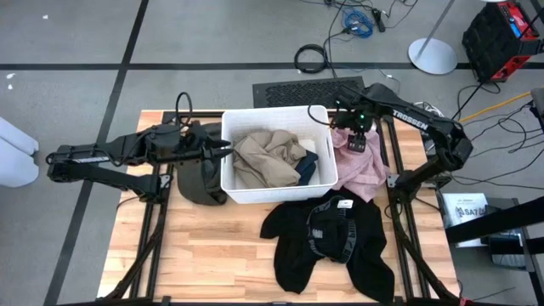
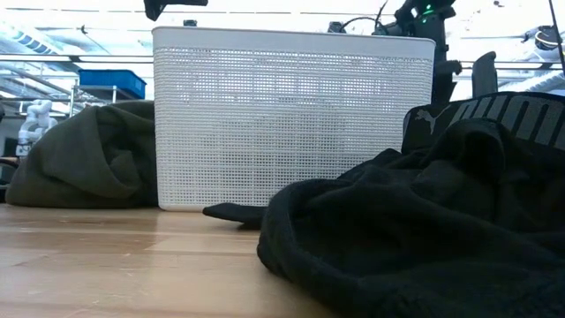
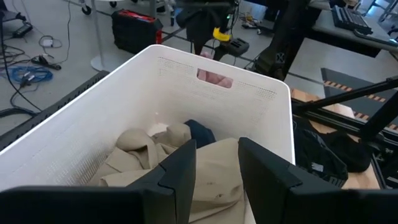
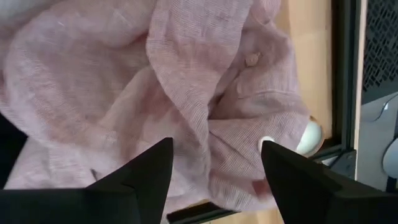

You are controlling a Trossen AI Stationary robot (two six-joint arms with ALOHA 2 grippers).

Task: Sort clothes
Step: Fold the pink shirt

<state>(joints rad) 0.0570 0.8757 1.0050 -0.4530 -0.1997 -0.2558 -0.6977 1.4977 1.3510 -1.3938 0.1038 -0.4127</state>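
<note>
While the right gripper [image 4: 214, 165] hangs with jaws spread wide and empty right above the pink garment [image 4: 186, 87], nothing pinched between them, the left gripper [image 3: 214, 165] sits at the left rim of the white bin [image 1: 228, 153] with jaws parted a small way, also holding nothing, pointing across the bin over the beige-khaki garment [image 3: 186, 180]. Whether either gripper touches cloth I cannot tell; both look just clear of it. Outward from the right jaws: pink garment lies on the desk [image 1: 212, 255] just right of the bin, partly against its right wall, under the right arm. Outward from the left jaws: beige-khaki piece is piled inside the bin, a dark teal-blue garment [image 1: 308, 166] tucked next to it toward the bin's right side. Olive-green garment [image 1: 197, 174] is heaped on the desk touching the bin's left wall, under the left arm. Black garment [image 1: 327, 238] is spread on the desk in front of the bin, near the front edge, apart from both grippers. Progress, judged: two pieces are in the bin, three sit outside it, so roughly mid-task if the bin is one sort pile. Right gripper looks set to take the pink piece next; olive-green and black remain untouched.
</note>
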